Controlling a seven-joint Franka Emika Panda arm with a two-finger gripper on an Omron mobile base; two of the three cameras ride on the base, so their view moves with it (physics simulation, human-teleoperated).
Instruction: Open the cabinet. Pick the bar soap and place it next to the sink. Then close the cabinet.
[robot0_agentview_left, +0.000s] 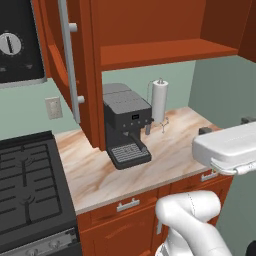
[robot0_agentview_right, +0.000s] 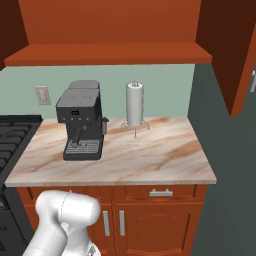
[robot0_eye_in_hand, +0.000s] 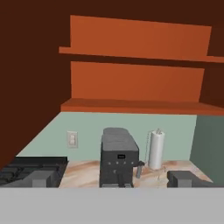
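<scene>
Reaching into an open cabinet with no soap in sight

Watching the cabinet (robot0_eye_in_hand: 135, 83) first: its doors stand open, and the left door (robot0_agentview_left: 65, 60) hangs out over the counter (robot0_agentview_right: 150, 150), where your arm could clip it. The coffee machine (robot0_agentview_right: 82, 125) and paper-towel roll (robot0_agentview_right: 134, 104) stand just below the shelf, easy to knock. Your gripper (robot0_eye_in_hand: 112, 179) is spread fully wide and holds nothing. You cannot tell where the bar soap lies; both shelves look bare, so a blind reach may miss.
</scene>
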